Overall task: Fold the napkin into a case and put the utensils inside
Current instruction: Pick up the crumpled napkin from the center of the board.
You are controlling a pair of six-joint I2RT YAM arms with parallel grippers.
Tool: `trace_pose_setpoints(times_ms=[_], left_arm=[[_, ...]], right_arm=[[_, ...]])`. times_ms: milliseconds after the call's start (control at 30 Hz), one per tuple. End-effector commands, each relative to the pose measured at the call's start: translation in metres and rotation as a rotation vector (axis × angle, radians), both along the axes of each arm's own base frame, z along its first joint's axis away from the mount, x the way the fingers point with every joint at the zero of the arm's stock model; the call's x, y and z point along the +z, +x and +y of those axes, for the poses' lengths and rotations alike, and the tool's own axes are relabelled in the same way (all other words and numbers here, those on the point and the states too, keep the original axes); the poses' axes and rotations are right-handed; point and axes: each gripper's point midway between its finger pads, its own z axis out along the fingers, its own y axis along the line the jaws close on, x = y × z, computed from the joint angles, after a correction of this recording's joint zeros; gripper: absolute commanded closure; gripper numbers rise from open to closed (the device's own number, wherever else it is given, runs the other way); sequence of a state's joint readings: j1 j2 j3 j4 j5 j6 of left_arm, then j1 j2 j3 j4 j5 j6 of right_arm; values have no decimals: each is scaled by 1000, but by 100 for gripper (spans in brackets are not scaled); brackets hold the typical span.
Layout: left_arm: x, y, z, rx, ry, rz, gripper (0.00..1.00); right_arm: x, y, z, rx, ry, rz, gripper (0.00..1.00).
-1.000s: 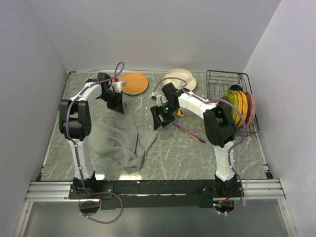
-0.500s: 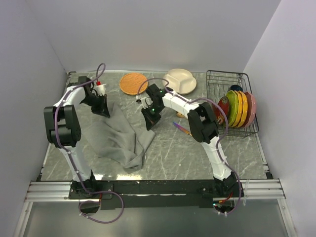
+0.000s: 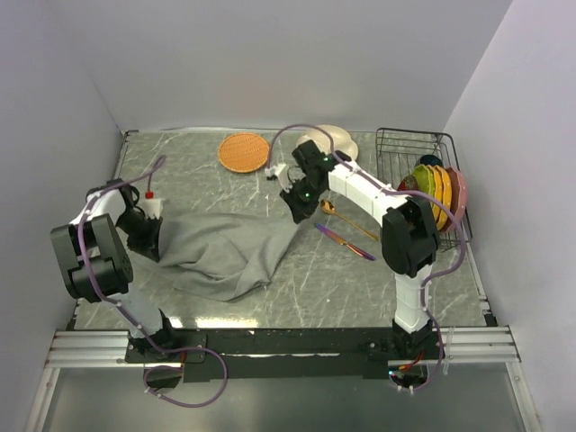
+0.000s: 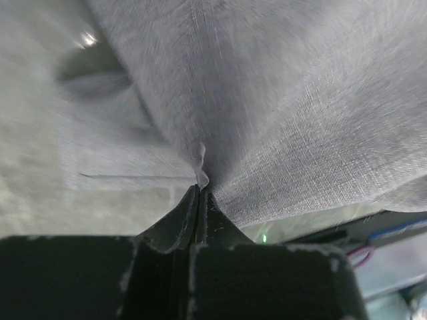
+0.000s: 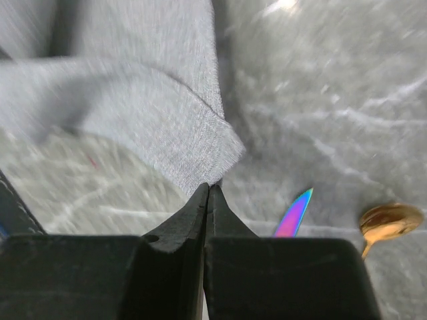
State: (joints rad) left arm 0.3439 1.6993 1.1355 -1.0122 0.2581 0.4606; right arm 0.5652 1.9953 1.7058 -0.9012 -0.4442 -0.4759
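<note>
The grey napkin (image 3: pixel 225 252) is stretched between the two arms over the left half of the table. My left gripper (image 3: pixel 148 241) is shut on its left edge; a small pinch of napkin (image 4: pixel 200 167) pokes out at the closed tips (image 4: pixel 200 189). My right gripper (image 3: pixel 294 214) is shut on the napkin's right corner (image 5: pixel 213 150), the closed tips (image 5: pixel 209 187) meeting at the cloth's edge. The iridescent purple knife (image 3: pixel 345 241) and gold spoon (image 3: pixel 346 219) lie on the table just right of the right gripper. The knife tip (image 5: pixel 295 215) and spoon bowl (image 5: pixel 390 219) show in the right wrist view.
A round orange woven mat (image 3: pixel 244 151) and a cream dish (image 3: pixel 329 142) lie at the back. A black wire rack (image 3: pixel 409 148) with several coloured plates (image 3: pixel 436 196) stands at the right. White walls close in on both sides.
The right gripper closed on the napkin's right corner and lifted back-right. The left arm swung toward the near left with its edge, stretching the cloth wide.
</note>
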Motion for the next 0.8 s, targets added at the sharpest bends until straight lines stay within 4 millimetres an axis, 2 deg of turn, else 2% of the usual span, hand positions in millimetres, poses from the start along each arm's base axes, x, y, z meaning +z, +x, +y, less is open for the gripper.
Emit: trace_pose_setpoints(times_ms=[0, 67, 100, 133, 167, 200, 233, 333, 433, 467, 500, 633, 767], left_arm=[[-5, -6, 15, -22, 107, -15, 99], [-1, 6, 12, 15, 84, -53, 89], [11, 24, 15, 34, 84, -120, 82], [20, 36, 8, 44, 37, -175, 63], [31, 47, 6, 61, 12, -221, 54], [48, 67, 6, 62, 7, -309, 48], [56, 78, 1, 63, -32, -354, 42], [65, 110, 1, 93, -58, -410, 39], [47, 132, -1, 128, -41, -337, 41], [47, 140, -6, 156, -48, -329, 41], [37, 143, -7, 176, -50, -305, 41], [19, 153, -11, 221, 14, -309, 42], [-3, 149, -11, 256, 72, -263, 46]], right_arm=[[-34, 2, -23, 72, -119, -101, 100], [-34, 15, -21, 27, -133, -131, 100], [-33, 21, -20, 6, -137, -140, 100], [-30, 26, -18, -21, -136, -145, 100], [-23, 37, -17, -43, -138, -179, 100], [-18, 42, -16, -58, -132, -199, 100], [-13, 50, -13, -76, -116, -230, 100], [-3, 60, -12, -94, -102, -276, 100], [-4, 61, -12, -93, -118, -269, 100], [-3, 62, -12, -95, -118, -269, 100], [-3, 63, -11, -98, -115, -275, 100], [4, 76, -9, -134, -108, -324, 100], [10, 87, -4, -155, -101, -338, 100]])
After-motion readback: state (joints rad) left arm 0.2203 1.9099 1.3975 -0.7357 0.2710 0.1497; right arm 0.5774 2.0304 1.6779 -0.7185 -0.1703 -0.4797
